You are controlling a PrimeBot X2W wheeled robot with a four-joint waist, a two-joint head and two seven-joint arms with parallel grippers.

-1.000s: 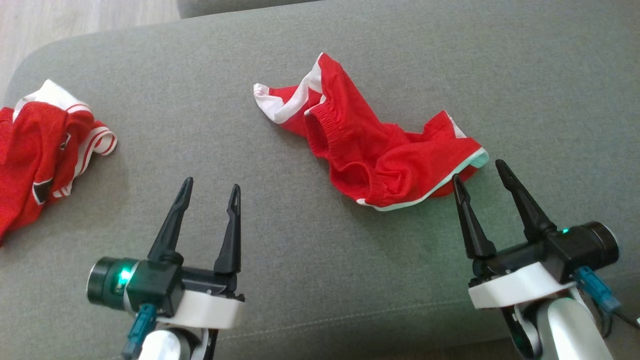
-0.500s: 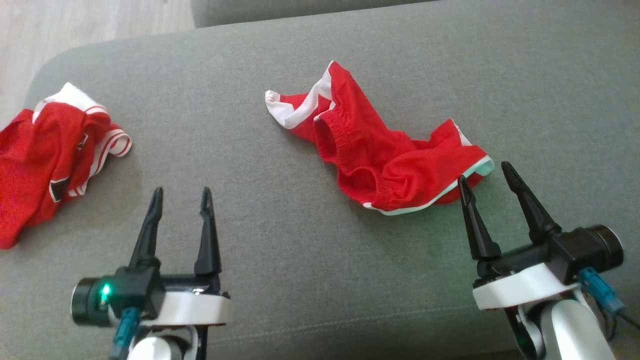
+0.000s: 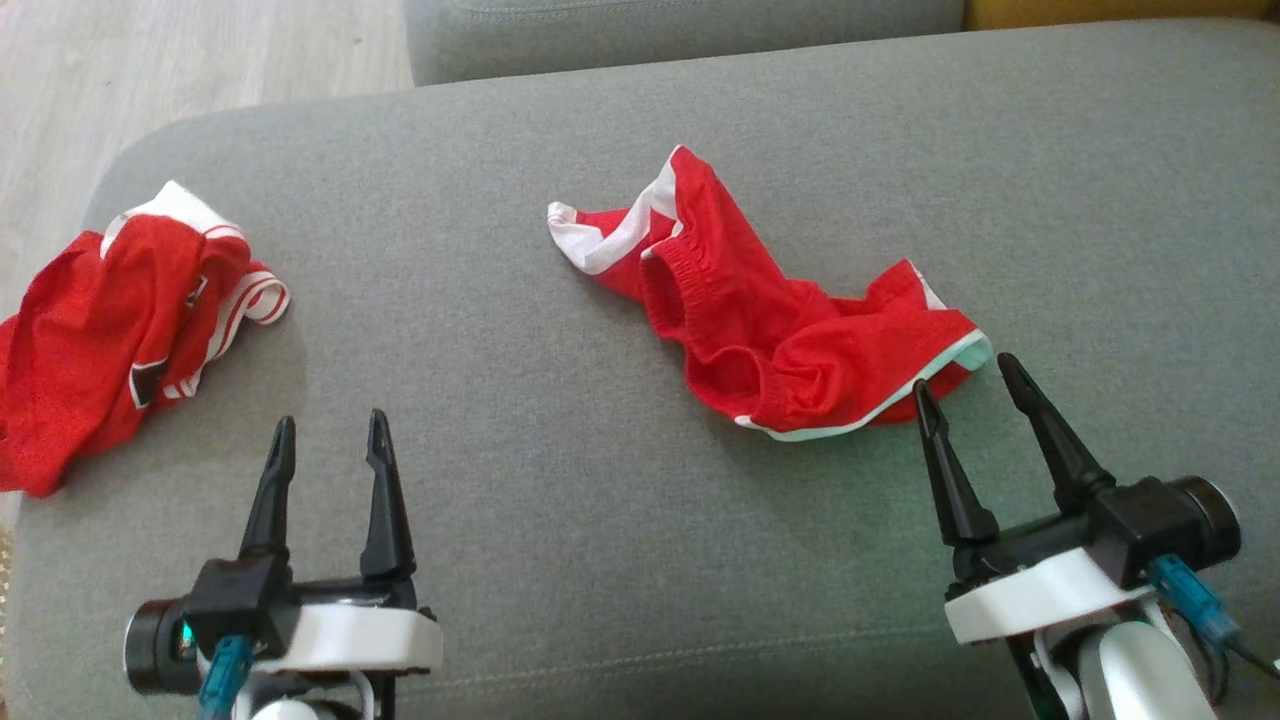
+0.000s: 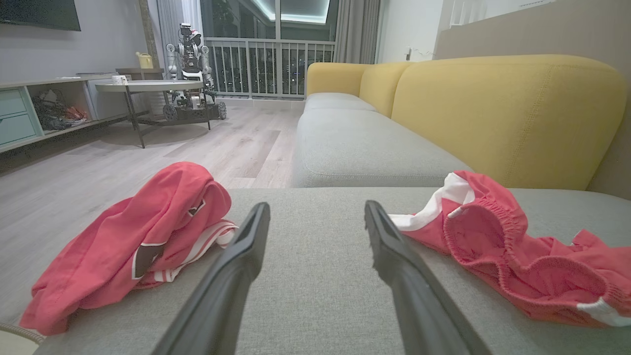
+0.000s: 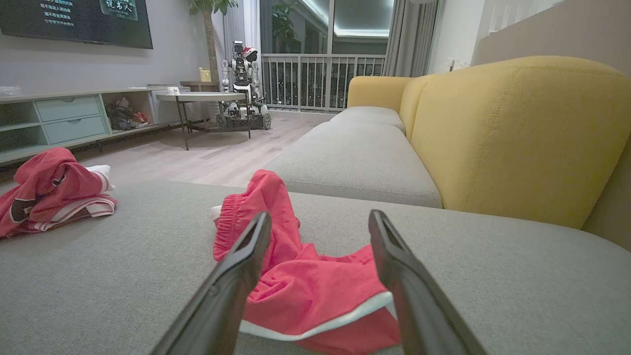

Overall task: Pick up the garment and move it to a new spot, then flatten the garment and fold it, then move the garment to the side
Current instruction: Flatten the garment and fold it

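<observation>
The garment (image 3: 790,330) is a pair of red shorts with white trim and an elastic waistband, lying crumpled on the middle of the grey sofa seat (image 3: 560,520). My right gripper (image 3: 962,372) is open, its tips just short of the shorts' white-edged hem at the right end. In the right wrist view the red cloth (image 5: 315,291) lies between and ahead of the right gripper (image 5: 320,215). My left gripper (image 3: 330,420) is open and empty over bare cushion, well left of the shorts. The left wrist view has the left gripper (image 4: 316,206) pointing between the shorts (image 4: 498,246) and another garment.
A second red garment with white stripes (image 3: 110,330) is bunched near the seat's left edge, also seen as a red heap (image 4: 143,231) (image 5: 49,192). A yellow backrest (image 5: 517,138) rises behind. Wooden floor (image 3: 150,80) lies beyond the left edge.
The head camera has tilted, shifting the whole scene down and right. My left gripper has drawn back and to the left. The right gripper has stayed at the hem, and both remain open.
</observation>
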